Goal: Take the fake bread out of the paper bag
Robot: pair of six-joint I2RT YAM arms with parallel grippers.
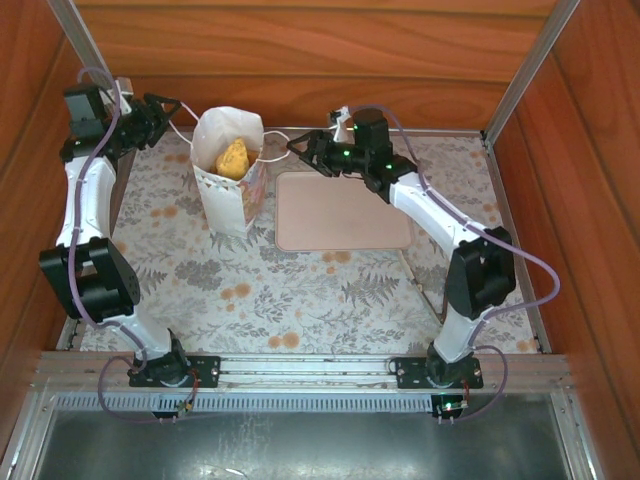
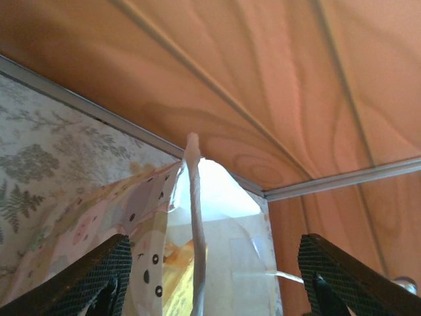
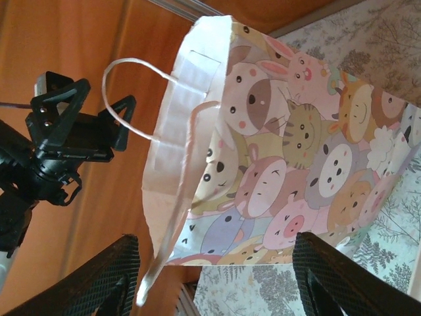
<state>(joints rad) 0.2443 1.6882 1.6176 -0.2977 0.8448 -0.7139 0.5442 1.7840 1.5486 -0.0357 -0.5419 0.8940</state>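
The paper bag [image 1: 232,195] stands upright at the back left of the table; its sides carry a cartoon animal print [image 3: 296,151]. A golden piece of fake bread [image 1: 234,158] shows inside its open top, and again as a yellow patch [image 2: 172,276] in the left wrist view. My left gripper [image 1: 172,110] is open just left of the bag, with a white cord handle [image 2: 195,217] hanging between its fingers [image 2: 99,276]. My right gripper [image 1: 298,148] is open just right of the bag, the near cord handle [image 3: 172,217] dangling between its fingers [image 3: 108,276].
A pale pink tray [image 1: 343,210] lies flat right of the bag, under the right arm. Wooden walls close in the back and both sides. The floral tablecloth [image 1: 280,290] spreads in front of the bag. The left gripper [image 3: 72,125] faces my right gripper across the bag.
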